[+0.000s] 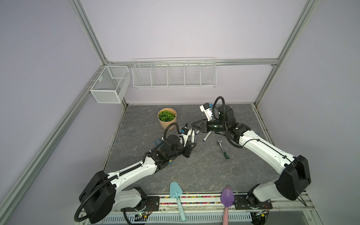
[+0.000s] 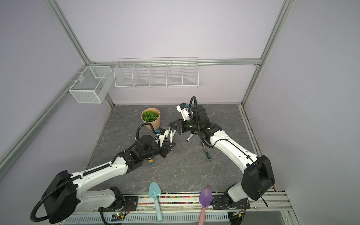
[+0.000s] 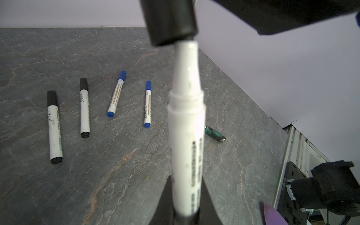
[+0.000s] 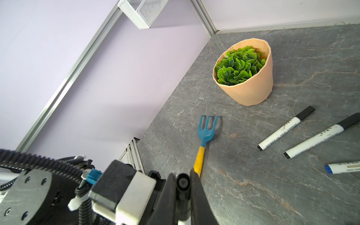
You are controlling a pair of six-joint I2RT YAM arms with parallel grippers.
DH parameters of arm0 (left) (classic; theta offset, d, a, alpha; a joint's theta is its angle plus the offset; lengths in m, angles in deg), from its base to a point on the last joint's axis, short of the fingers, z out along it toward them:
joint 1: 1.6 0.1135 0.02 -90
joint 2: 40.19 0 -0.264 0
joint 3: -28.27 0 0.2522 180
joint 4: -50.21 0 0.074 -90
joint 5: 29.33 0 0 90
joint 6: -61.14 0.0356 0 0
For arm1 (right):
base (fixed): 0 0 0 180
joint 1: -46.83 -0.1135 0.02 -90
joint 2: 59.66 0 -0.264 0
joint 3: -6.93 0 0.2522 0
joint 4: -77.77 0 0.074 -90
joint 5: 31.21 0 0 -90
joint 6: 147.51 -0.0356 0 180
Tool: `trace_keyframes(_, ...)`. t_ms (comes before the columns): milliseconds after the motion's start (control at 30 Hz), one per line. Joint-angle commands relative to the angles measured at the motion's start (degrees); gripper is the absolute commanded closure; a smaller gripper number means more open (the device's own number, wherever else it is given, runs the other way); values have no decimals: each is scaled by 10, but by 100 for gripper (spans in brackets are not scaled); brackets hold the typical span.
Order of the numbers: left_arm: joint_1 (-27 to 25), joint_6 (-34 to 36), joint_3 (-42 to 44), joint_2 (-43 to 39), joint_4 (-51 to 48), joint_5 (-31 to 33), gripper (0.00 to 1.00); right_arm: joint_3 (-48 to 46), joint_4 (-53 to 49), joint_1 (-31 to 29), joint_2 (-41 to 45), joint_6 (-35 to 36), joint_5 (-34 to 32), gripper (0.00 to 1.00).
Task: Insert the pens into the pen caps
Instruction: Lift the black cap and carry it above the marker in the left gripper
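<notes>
Lilac walls and an aluminium frame enclose a grey marbled desk (image 1: pixel 194 171), and the two arms meet tip to tip over its middle. The left fingers (image 3: pixel 165 202) are clamped on the printed barrel of a white pen (image 3: pixel 187 136), which points straight away from them toward the right fingers (image 4: pixel 196 194). Those are closed on a black cap (image 3: pixel 171 21), seen end-on between them in the right wrist view. The pen's narrow nose enters the cap's open mouth, and its shoulder ring is bare.

Beyond the left fingers, four capped pens lie apart on the desk: a black-capped pen (image 3: pixel 55 132), another black-capped pen (image 3: pixel 85 111), a blue-capped pen (image 3: pixel 116 95) and another blue-capped pen (image 3: pixel 148 105). A green-handled ratchet (image 3: pixel 215 134) lies past them.
</notes>
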Motion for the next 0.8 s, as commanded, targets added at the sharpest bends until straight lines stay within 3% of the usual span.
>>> trace_keyframes(0,-3,7,-16,-10,3,4,100,7,-6,-5,2,13,15,90)
trace_keyframes(367,-3,-1,-21,-6,12,23,100,-9,-51,-5,36,53,29,90)
trace_keyframes(567,-4,6,-37,-3,27,41,100,-16,-83,-5,48,79,107,89)
trace_keyframes(767,-3,63,-83,3,28,84,100,-11,-174,-10,60,143,135,88)
